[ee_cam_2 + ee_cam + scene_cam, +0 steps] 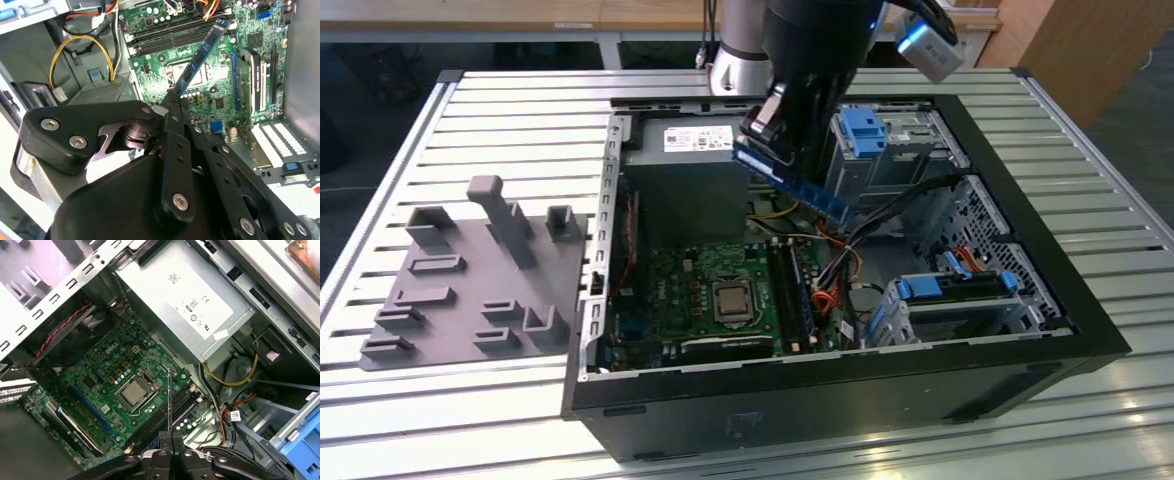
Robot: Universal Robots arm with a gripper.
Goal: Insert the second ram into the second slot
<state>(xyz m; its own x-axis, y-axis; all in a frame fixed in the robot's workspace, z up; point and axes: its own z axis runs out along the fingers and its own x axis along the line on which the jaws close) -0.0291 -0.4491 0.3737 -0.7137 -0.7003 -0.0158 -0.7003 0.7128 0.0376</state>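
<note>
In the exterior view, the pincer is clamped near the middle of the second ram. The thin blue stick hangs in the air over the open computer case, at about 12 o'clock of the black memory slots and well apart from them. The slots lie just at 3 o'clock of the CPU socket on the motherboard. The stick slants from 10 o'clock down to 4 o'clock, while the slots run nearly 12 to 6. A grey fixture plate sits on the slatted table at 9 o'clock of the case.

In the second wrist view, the pincer has its fingers closed near the middle of the ram. The far end reaches out toward the slots without touching them.

In the first wrist view, the ram shows edge-on as a thin line running out from the pincer. It crosses the slots at an angle, beside the CPU and the power supply.

By my judgement the step in hand is the carry toward the board, with seating not yet begun. Seating calls for the stick's long edge to lie parallel over the second slot, then a straight, even press. I cannot tell whether any slot is already filled.
</note>
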